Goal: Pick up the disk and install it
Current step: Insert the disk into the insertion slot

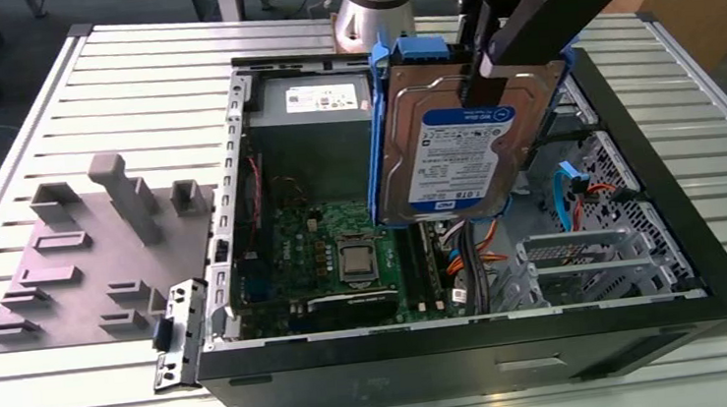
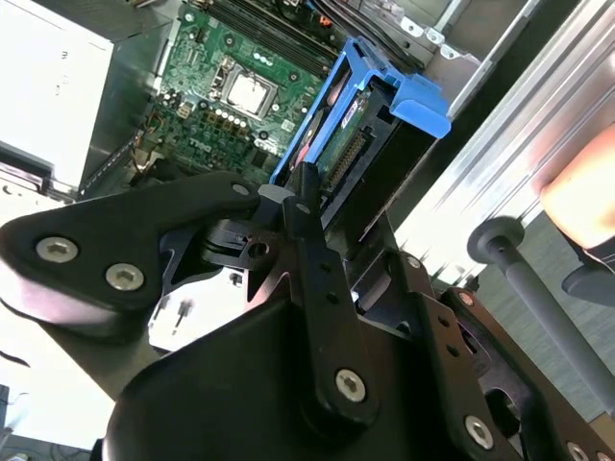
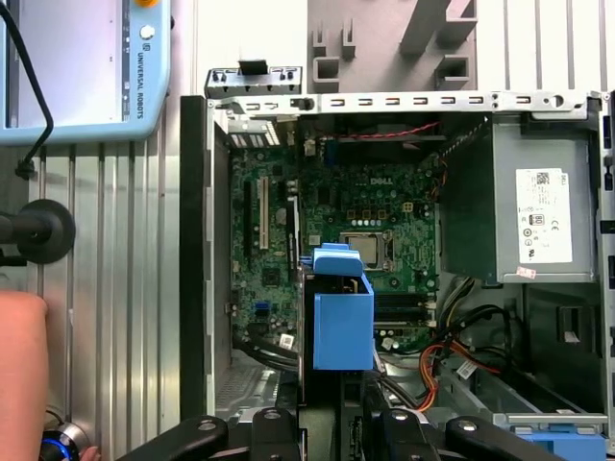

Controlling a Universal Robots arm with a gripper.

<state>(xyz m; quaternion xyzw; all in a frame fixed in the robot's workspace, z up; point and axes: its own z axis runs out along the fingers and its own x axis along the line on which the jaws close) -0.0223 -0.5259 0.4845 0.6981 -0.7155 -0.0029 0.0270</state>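
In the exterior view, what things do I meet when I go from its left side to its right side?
grey fixture plate → motherboard → the disk, upright above the open case → metal drive cage

the exterior view looks down slantwise on the open computer case (image 1: 483, 361) — both wrist views hang close above, sharing its motherboard (image 3: 384, 202) (image 2: 211, 48).

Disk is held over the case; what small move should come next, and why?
Probably shift the disk toward the exterior view's right: the gripper holds it upright above the motherboard, while what looks like the metal drive cage sits to that side.
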